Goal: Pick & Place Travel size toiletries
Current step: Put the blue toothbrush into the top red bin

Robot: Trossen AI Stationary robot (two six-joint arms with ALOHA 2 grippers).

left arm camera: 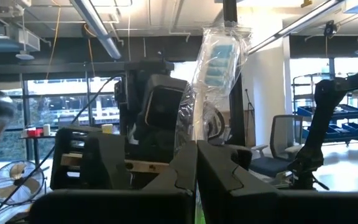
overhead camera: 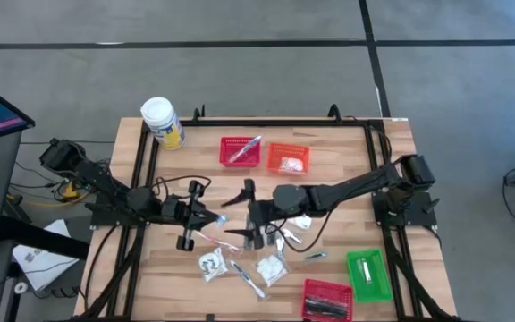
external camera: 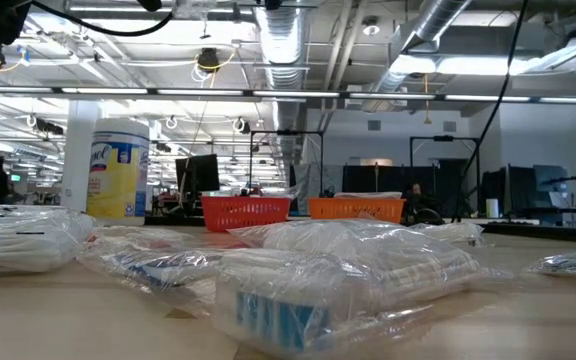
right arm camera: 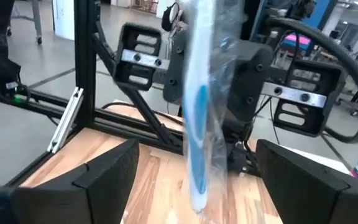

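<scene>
A long clear-wrapped packet with blue contents (left arm camera: pixel 219 56), one of the travel size toiletries, stands up from my left gripper (overhead camera: pixel 206 219), which is shut on it above the middle of the table. My right gripper (overhead camera: pixel 235 215) faces it from the table's right, open. Its two fingers stand on either side of the packet (right arm camera: pixel 197 112) without touching it. More clear-wrapped packets (overhead camera: pixel 271 266) lie flat on the wood toward the near edge. My left gripper pinches the packet's middle between its two shut fingers, coming from the table's left and slanting a little upward. The packet stands almost upright above the fingers, and its lower end (right arm camera: pixel 197 202) hangs clear of the table.
A white-lidded yellow jar (overhead camera: pixel 162 122) stands at the far left. A red basket (overhead camera: pixel 240 150) and an orange basket (overhead camera: pixel 288 158) sit at the far side. A green basket (overhead camera: pixel 368 273) and another red one (overhead camera: pixel 327 298) sit near right.
</scene>
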